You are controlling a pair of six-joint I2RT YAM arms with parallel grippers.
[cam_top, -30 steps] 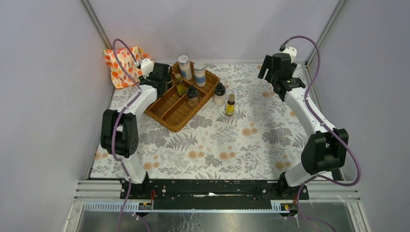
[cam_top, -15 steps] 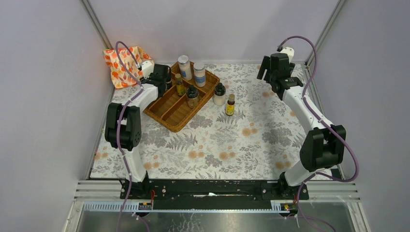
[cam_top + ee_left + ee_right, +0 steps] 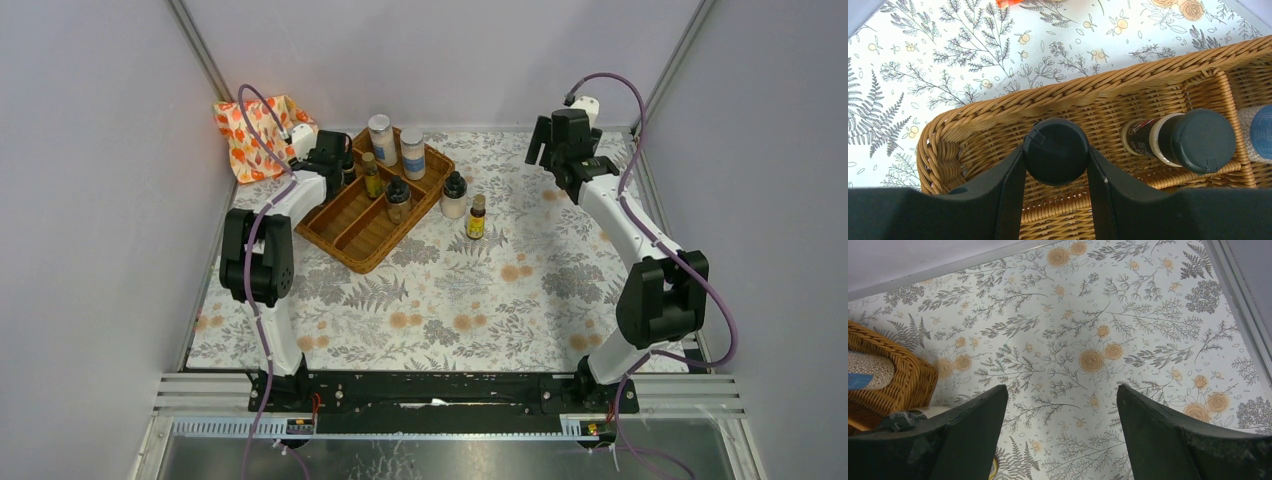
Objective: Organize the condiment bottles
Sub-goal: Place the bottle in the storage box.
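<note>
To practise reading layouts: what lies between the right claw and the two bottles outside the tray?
Top view: only bare floral table separates right claw from jar and yellow bottle.

The left arm (image 3: pixel 285 205) is reaching toward the far left, its dark elbow joint raised on the left side and its white forearm running on to the wrist. The left gripper (image 3: pixel 342 163) is pointing downward, its jaws pressing on both sides of the cap of a black-capped spice jar (image 3: pixel 1056 157). The right arm (image 3: pixel 625 225) is stretching toward the far right, its elbow bent high on the right side. The right gripper (image 3: pixel 1062 390) is hanging above the surface (image 3: pixel 500 300), tilted downward, its jaws standing wide apart and holding nothing.
</note>
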